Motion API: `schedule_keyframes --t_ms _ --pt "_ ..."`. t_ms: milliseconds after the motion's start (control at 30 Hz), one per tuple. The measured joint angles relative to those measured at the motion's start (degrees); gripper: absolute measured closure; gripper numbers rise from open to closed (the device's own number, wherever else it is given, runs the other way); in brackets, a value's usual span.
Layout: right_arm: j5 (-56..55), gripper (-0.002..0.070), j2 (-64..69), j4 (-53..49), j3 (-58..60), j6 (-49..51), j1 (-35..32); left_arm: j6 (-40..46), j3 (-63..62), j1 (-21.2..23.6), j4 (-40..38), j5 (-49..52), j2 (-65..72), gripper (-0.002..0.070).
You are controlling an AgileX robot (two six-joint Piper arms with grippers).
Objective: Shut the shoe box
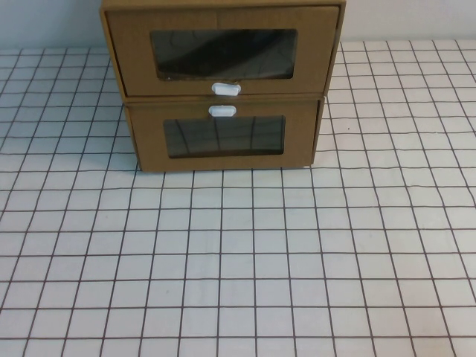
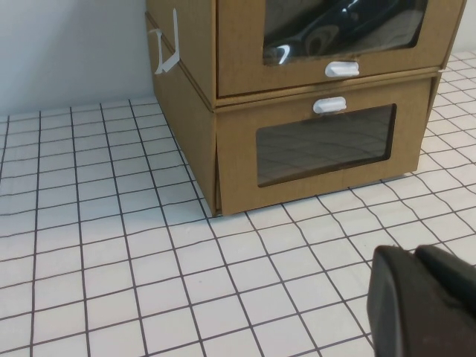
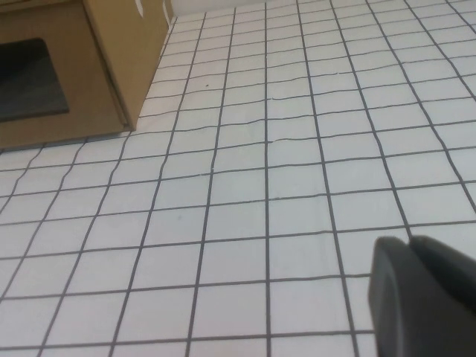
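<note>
Shoe box (image 1: 223,52): stacked on twin cardboard box (image 1: 223,137), well ahead of both claws, drawer front standing slightly proud of its sleeve. Left gripper (image 2: 420,297): fairly high over gridded tabletop (image 2: 111,260), well apart from box front, fingers pressed together, holding nothing. Right gripper (image 3: 416,294): same but low, box corner far ahead. Pull tab (image 1: 226,89): white, under window, untouched.

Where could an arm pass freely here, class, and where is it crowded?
Free: the gridded table in front of the stacked boxes and to both sides. Crowded: the back centre, where the shoe box sits atop the lower box. Left end effector hovers fairly high, right end effector low.
</note>
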Motion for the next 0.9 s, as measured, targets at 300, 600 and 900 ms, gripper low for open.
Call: schedule_keyframes --t_ms 300,600,900 --pt "0.0 0.0691 0.0 0.4 0.0 0.0 0.0 0.0 0.0 0.0 0.0 0.0 0.0 0.0677" --pt "0.0 0.0691 0.0 0.5 0.0 0.0 0.0 0.0 0.0 0.0 0.0 0.0 0.0 0.0678" --pt "0.1 0.0691 0.0 0.5 0.0 0.0 0.0 0.6 9.0 0.0 0.6 -10.6 0.0 0.0678"
